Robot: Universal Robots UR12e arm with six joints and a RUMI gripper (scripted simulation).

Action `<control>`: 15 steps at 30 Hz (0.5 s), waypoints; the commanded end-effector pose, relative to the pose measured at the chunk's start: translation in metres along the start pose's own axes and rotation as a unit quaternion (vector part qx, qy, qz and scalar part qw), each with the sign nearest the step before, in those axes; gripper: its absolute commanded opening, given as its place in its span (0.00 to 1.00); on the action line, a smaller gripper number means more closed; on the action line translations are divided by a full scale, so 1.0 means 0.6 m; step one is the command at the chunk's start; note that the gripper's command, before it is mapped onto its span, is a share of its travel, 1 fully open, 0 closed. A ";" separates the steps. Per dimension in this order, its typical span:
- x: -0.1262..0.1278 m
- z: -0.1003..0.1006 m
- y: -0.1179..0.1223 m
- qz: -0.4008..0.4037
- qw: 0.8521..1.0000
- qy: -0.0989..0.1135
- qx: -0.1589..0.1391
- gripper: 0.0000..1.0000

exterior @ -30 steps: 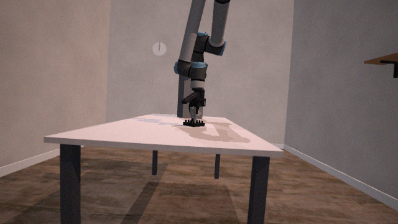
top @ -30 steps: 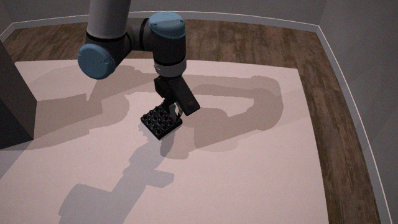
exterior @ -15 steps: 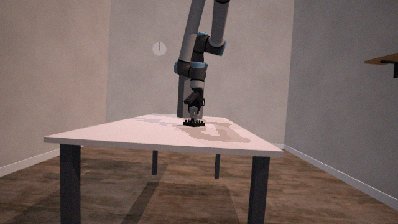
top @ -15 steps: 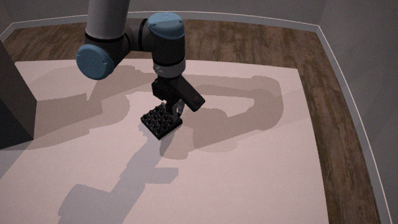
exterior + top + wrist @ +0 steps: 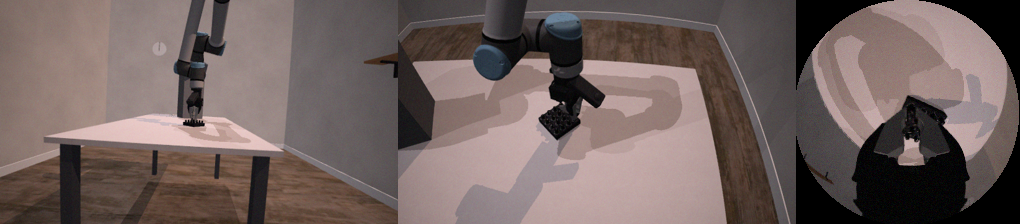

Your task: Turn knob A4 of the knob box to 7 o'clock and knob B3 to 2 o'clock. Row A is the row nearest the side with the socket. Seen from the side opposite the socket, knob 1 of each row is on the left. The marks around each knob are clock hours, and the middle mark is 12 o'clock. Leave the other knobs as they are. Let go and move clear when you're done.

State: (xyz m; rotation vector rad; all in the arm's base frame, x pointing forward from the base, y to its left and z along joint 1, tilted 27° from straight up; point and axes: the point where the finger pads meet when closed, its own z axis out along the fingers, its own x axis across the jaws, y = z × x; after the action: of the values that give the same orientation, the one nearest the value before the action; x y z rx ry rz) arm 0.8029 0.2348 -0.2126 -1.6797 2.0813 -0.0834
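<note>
So my knob box (image 5: 557, 126) (image 5: 194, 124) (image 5: 927, 108) is sitting on the desk (image 5: 653, 174) (image 5: 124, 134) (image 5: 976, 40), knobs up, and my jaws (image 5: 575, 116) (image 5: 193, 119) are nearly closed down over one edge. Can't tell if they've got a knob; they block that part, and the hour marks are too tiny.

In the top view, the black block (image 5: 592, 94) (image 5: 193, 98) above the jaws is swinging outward, its far end moving rightward and up the picture. In the exterior view, that block is pointing less to the left and looking shorter. The blue joint cap (image 5: 492, 62) at the elbow side is edging slightly left in the top view, and the block's shadow (image 5: 564, 172) on the surface (image 5: 662, 174) (image 5: 124, 134) is shifting.
</note>
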 end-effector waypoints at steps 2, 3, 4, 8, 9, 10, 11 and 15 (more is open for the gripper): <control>-0.001 -0.001 -0.001 -0.025 1.000 -0.001 0.000 0.04; -0.001 -0.001 -0.001 -0.029 1.000 -0.001 0.000 0.04; -0.001 -0.001 -0.001 -0.032 0.999 -0.001 0.000 0.04; -0.001 -0.001 -0.001 -0.041 0.999 -0.001 0.000 0.04; -0.001 -0.001 -0.001 -0.042 0.999 -0.001 0.000 0.04; -0.001 -0.001 -0.001 -0.044 0.999 -0.001 0.000 0.04; -0.001 -0.001 -0.001 -0.044 0.999 -0.001 0.000 0.04; -0.001 -0.001 -0.001 -0.046 0.999 -0.001 0.000 0.04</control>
State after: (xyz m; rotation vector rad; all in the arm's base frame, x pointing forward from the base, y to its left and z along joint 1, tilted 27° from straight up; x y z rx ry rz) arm 0.8029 0.2352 -0.2125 -1.7672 2.0102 -0.1086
